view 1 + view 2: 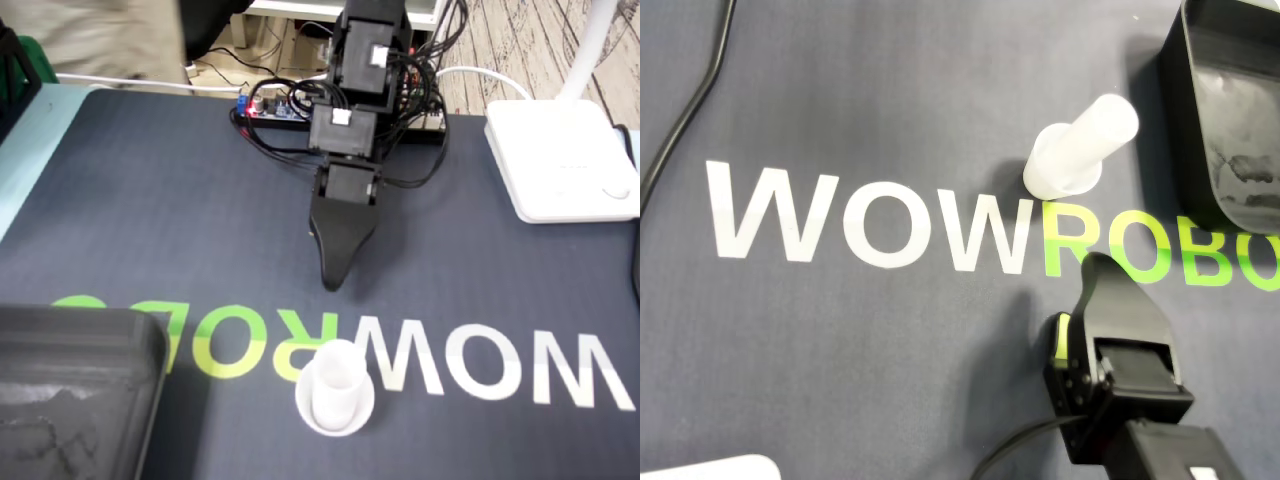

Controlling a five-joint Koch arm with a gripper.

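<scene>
White peg [335, 385] stands upright on its flared base at six o'clock from the gripper [332, 280], apart, probably offering its stem for a sideways pinch; jaw opening cannot be told.

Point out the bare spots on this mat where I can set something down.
In the fixed view, the widest bare stretch is mat left of the pincer, from its far edge down to the black tray. Another lies between pincer and lamp base, above the WOW lettering. Crowded: the gap among pincer, white cup and tray.
</scene>
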